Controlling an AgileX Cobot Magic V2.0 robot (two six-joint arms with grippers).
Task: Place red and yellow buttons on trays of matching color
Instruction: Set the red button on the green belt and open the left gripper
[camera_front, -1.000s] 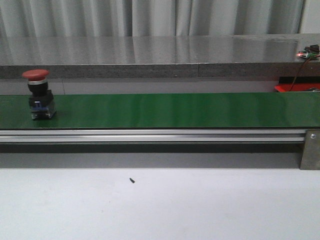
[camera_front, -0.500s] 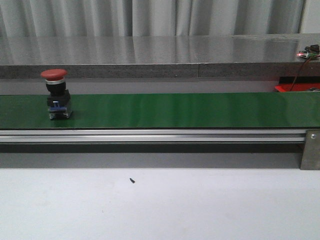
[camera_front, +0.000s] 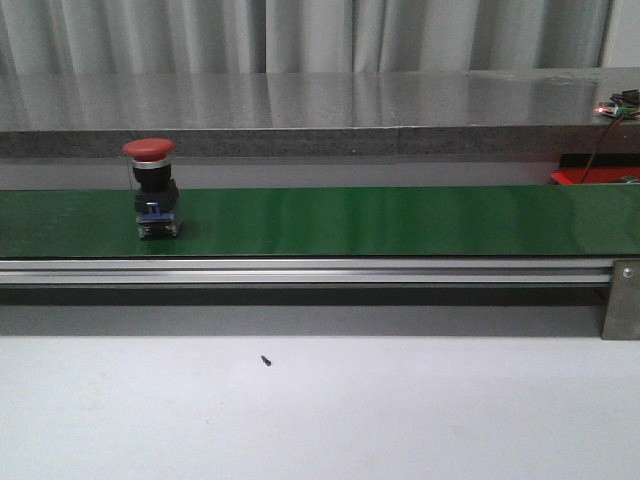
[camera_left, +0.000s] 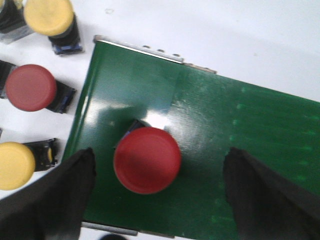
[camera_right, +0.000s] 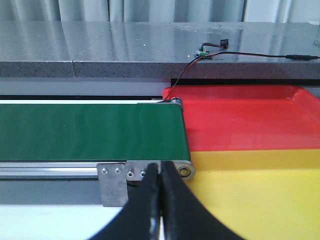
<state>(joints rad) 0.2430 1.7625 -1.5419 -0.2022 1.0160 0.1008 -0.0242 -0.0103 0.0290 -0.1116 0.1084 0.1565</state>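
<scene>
Red button on belt: you had a red button (camera_front: 152, 186) standing upright on the green conveyor belt (camera_front: 400, 220), toward its left end in your front view; in your left wrist view the same button's red cap (camera_left: 147, 159) sat directly below the camera.
Left hand: your left hand (camera_left: 157, 195) hung over the belt with its two dark fingers (camera_left: 55, 195) spread wide apart, one on each side of the red cap and touching neither it nor the belt as far as the view showed.
Spare buttons: beside the belt's end on the white tabletop (camera_left: 240, 35) you had more buttons lying near one another, a yellow one (camera_left: 50, 17), a red one (camera_left: 31, 88) and another yellow one (camera_left: 17, 165).
Right hand: your right hand (camera_right: 159, 200) had its fingers pressed together with nothing between them, hanging in front of the belt's far end roller (camera_right: 186, 171).
Trays: just past that end of the belt you had the red tray (camera_right: 240, 117) and, nearer the camera and touching it, the yellow tray (camera_right: 250, 195); both showed bare surfaces in your right wrist view.
Backdrop: a grey stone ledge (camera_front: 320, 105) ran behind the belt, with a small wired circuit board (camera_right: 207, 52) lying on it above the red tray.
</scene>
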